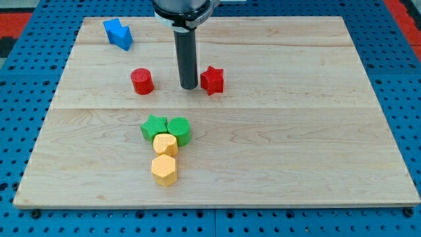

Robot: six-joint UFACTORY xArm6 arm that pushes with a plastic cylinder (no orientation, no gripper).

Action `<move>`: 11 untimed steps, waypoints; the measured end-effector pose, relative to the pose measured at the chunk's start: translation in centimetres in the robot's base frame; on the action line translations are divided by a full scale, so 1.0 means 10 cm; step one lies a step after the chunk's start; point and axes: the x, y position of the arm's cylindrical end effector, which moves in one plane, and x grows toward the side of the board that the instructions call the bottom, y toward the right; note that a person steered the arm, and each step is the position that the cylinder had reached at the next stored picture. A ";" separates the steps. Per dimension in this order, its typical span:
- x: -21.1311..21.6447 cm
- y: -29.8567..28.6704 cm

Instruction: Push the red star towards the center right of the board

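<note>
The red star (212, 79) lies on the wooden board (296, 131), a little above the board's middle and slightly left of centre. My tip (189, 86) rests on the board just left of the red star, very close to it or touching its left side. The dark rod rises from the tip to the arm at the view's top.
A red cylinder (141, 81) stands left of the tip. A blue block (118, 33) lies at the top left. Below the tip are a green star (154, 127), a green cylinder (179, 130), a yellow heart and a yellow hexagonal block (164, 144) (164, 170) in a tight cluster.
</note>
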 end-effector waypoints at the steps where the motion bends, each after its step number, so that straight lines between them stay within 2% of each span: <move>1: -0.02 0.39; 3: -0.02 1.15; 4: -0.02 1.34; 6: 0.19 0.52; 8: -0.39 0.76; 9: -0.39 0.86; 11: -0.34 1.48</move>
